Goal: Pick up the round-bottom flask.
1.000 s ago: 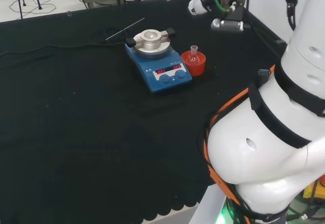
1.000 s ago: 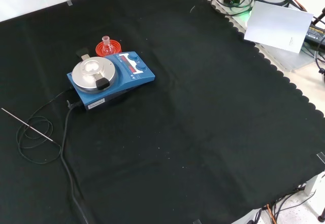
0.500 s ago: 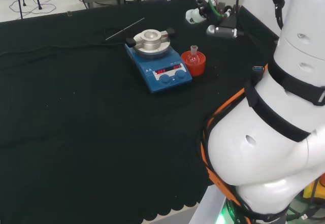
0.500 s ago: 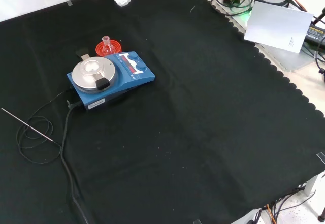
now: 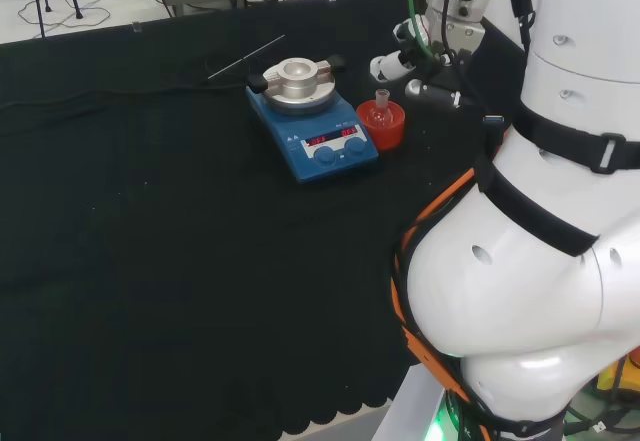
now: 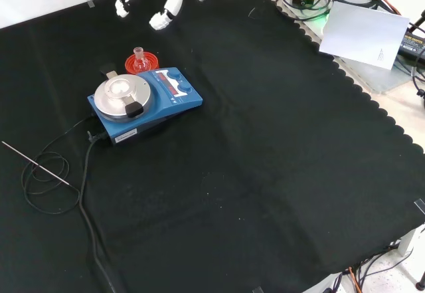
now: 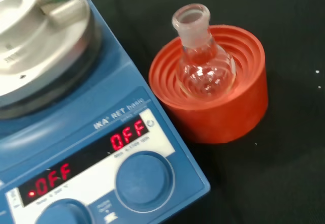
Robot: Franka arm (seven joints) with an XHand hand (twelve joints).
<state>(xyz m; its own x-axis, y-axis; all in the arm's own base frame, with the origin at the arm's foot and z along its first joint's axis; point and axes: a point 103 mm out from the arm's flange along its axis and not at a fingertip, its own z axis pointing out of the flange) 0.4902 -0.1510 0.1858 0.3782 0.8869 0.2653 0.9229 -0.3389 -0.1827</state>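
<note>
A small clear round-bottom flask (image 5: 381,100) stands upright in a red ribbed ring stand (image 5: 381,127), just right of the blue hotplate in the head view. In the front view the flask (image 6: 139,55) and stand (image 6: 143,62) sit behind the hotplate. The wrist view shows the flask (image 7: 203,64) close up, empty, seated in the stand (image 7: 223,109). The hand (image 5: 388,63) hovers above and slightly beyond the flask, apart from it. Its fingers (image 6: 165,15) are spread and relaxed, holding nothing.
A blue stirrer hotplate (image 5: 312,133) with a round metal top (image 6: 119,96) stands beside the stand, almost touching it. Its cable and a thin metal probe (image 6: 36,167) lie on the cloth at the front view's left. The arm's white links (image 5: 540,261) fill the head view's right.
The hand has come down and nearer to the flask, entering further from the top of the front view. Flask, stand and hotplate have not moved.
</note>
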